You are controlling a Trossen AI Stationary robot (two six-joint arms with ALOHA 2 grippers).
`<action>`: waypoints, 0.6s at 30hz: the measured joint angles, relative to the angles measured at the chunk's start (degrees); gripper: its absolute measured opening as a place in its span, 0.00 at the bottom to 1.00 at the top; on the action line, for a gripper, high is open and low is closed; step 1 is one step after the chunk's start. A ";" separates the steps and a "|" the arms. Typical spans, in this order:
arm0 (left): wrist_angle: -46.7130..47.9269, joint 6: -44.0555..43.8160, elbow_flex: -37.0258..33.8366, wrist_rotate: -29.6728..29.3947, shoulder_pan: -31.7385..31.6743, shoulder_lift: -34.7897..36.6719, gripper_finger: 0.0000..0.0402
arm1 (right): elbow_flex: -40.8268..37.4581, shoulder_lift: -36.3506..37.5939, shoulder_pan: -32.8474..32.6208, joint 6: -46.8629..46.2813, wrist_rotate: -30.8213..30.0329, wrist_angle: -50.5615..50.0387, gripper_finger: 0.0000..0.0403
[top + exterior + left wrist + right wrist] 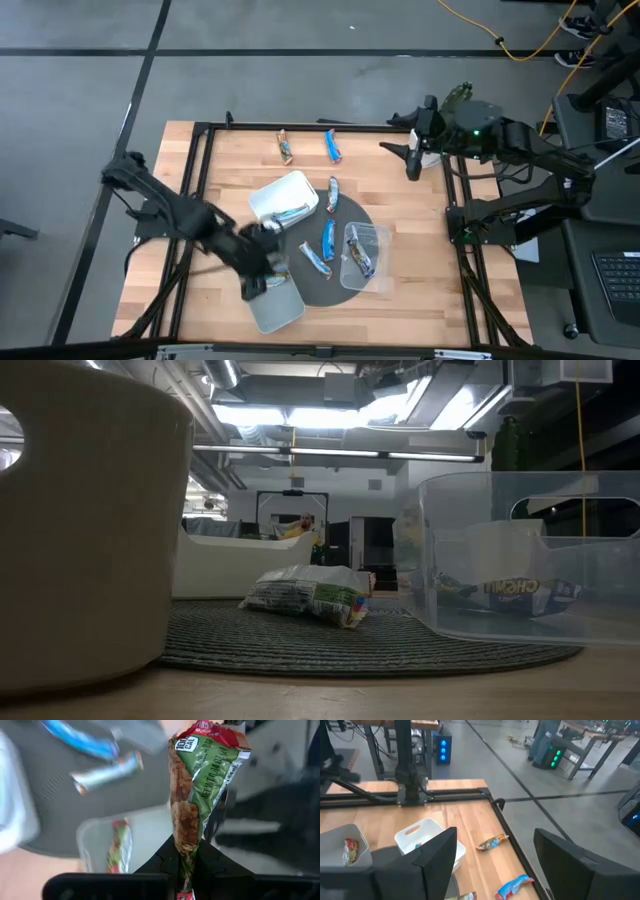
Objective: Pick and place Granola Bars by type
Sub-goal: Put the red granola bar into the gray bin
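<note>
Table: light wooden table top (230,150) inside a black metal frame, standing on a grey concrete floor (300,60) crossed by dark lines.
Mat: round dark grey ribbed mat (335,285) near the middle of the table, toward the near edge.
Tubs: white rectangular plastic tub (285,195) at the mat's far left edge, with blue-wrapped bars inside; clear rectangular plastic tub (368,255) on the mat's right side, also holding a bar; a pale tub (275,305) at the near left.
Left gripper: left gripper (187,870) over the near-left pale tub, fingers pressed together on a red-and-green wrapped granola bar (200,790) that stands upright between them; another bar of the same kind (119,847) lies in the tub below.
Right gripper: right gripper (495,860) at the table's far right corner, off the work, fingers spread with nothing between them.
Loose bars: two blue-wrapped granola bars (327,240) on the mat between the tubs; one blue bar (332,146) and one orange-brown bar (285,147) by the far edge.
Room: open workshop with ceiling strip lights (330,452), benches and yellow cables (520,45) on the floor.
</note>
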State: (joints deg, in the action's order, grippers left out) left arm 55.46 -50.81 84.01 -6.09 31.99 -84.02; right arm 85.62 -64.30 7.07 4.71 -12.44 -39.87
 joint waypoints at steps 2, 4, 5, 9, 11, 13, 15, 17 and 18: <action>-0.10 0.38 -1.11 1.92 1.00 -3.01 0.04 | 0.00 -0.67 0.00 -0.11 0.00 -0.58 0.66; -0.13 0.42 -2.51 3.45 1.80 -5.60 0.04 | 0.00 -1.42 0.00 -0.18 0.00 -1.67 0.66; -0.10 0.42 -3.27 3.90 2.05 -6.59 0.04 | 0.00 -1.86 0.00 -0.20 -0.01 -1.94 0.66; -0.74 0.44 -4.09 4.30 2.43 -9.88 0.04 | 0.00 -3.72 0.00 -1.31 0.01 -2.61 0.66; -1.08 0.48 -4.09 4.28 2.43 -11.21 0.05 | 0.00 -4.47 0.00 -1.34 0.01 -2.69 0.66; -1.14 0.50 -4.12 4.29 2.43 -12.45 0.06 | 0.00 -5.29 0.00 -1.35 0.05 -2.71 0.66; -1.12 -0.23 -4.13 4.27 2.43 -13.27 0.08 | 0.00 -5.98 0.00 -1.38 0.30 -2.77 0.66; -1.31 -1.28 -4.13 4.66 2.43 -13.71 0.11 | 0.00 -6.53 -0.02 -1.38 0.45 -2.84 0.66; -1.48 -1.38 -4.13 5.24 2.43 -13.73 0.14 | 0.00 -6.70 -0.04 -1.38 0.47 -3.05 0.66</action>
State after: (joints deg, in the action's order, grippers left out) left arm 53.98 -52.18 79.88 -0.85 34.41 -97.76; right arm 85.62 -71.00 7.03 3.33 -11.97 -42.91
